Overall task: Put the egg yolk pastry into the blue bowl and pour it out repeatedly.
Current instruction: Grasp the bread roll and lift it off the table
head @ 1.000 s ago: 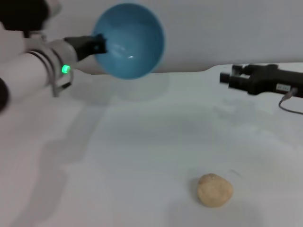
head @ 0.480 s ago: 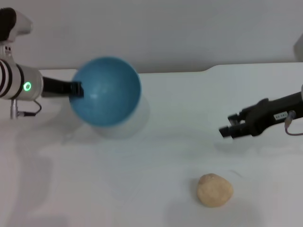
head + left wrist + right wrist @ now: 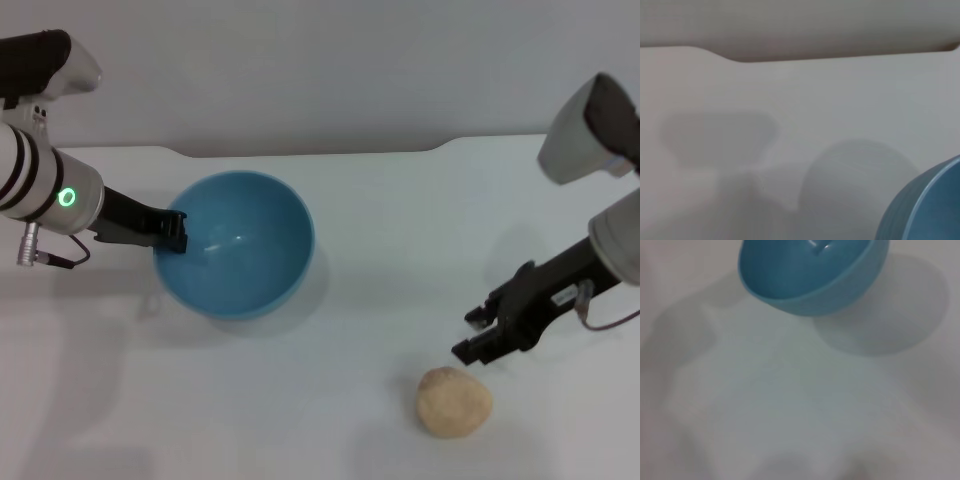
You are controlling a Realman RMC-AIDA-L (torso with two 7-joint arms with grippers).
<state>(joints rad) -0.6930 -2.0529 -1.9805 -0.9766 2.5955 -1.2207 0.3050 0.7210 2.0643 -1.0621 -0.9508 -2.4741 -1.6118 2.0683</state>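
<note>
The blue bowl (image 3: 240, 250) is empty, mouth up and slightly tilted, low over the white table at the left. My left gripper (image 3: 176, 231) is shut on its left rim. The bowl also shows in the left wrist view (image 3: 927, 205) and the right wrist view (image 3: 810, 275), where it casts a shadow beside it. The egg yolk pastry (image 3: 453, 402), a tan dough ball, lies on the table at the front right. My right gripper (image 3: 472, 336) is open, just above and behind the pastry, not touching it. The pastry does not show in either wrist view.
The white table (image 3: 350, 200) runs back to a grey wall, with a step in its far edge at the right (image 3: 440, 148). Nothing else stands on it.
My left arm has brought the bowl down from high up and turned its mouth from sideways to upward. My right gripper has come down and forward to just beside the pastry. The pastry has not moved.
</note>
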